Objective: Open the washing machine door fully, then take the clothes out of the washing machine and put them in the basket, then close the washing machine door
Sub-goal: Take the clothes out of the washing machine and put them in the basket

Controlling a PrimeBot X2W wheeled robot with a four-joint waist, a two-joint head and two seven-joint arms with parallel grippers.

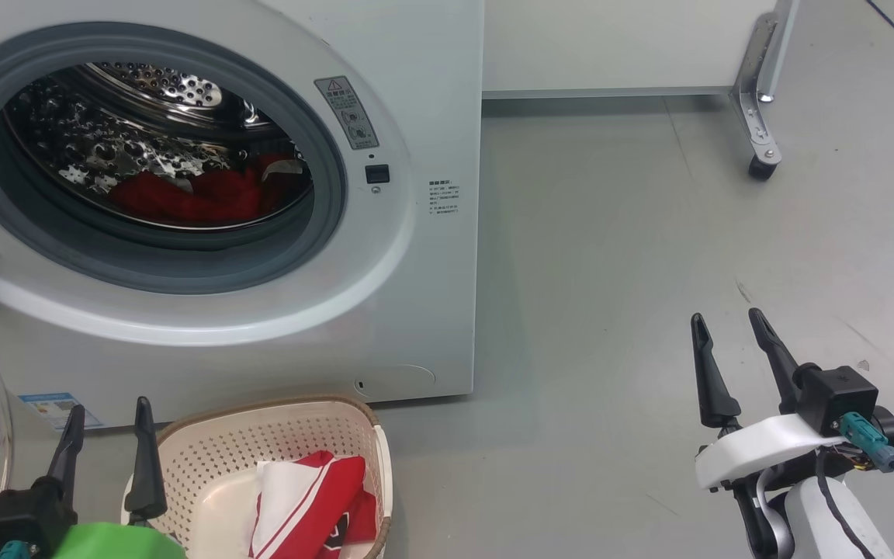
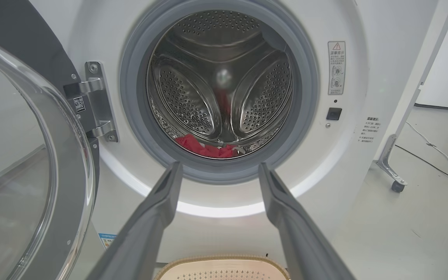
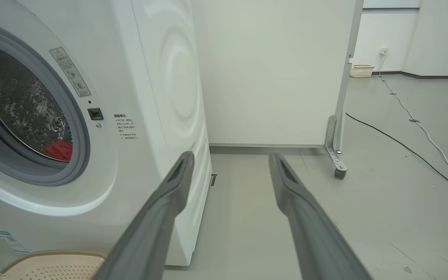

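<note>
Sitting partway through, with the door (image 2: 25,163) open on the left, some red clothes (image 1: 311,497) in the near basket (image 1: 261,442), more inside the washing machine (image 1: 416,295), left gripper (image 1: 108,415) and right gripper (image 1: 728,330) both wide and empty, closing undone.

Dark-fingered right gripper (image 1: 725,315), white shell (image 1: 757,449)

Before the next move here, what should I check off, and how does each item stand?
1. Washing machine door swung open: ok.
2. Drum emptied: not ok, red clothes lie inside.
3. Basket on the floor below the drum opening: ok, one red-and-white garment in it.
4. Left hand open, empty: ok.
5. Right hand open, empty: ok.
</note>
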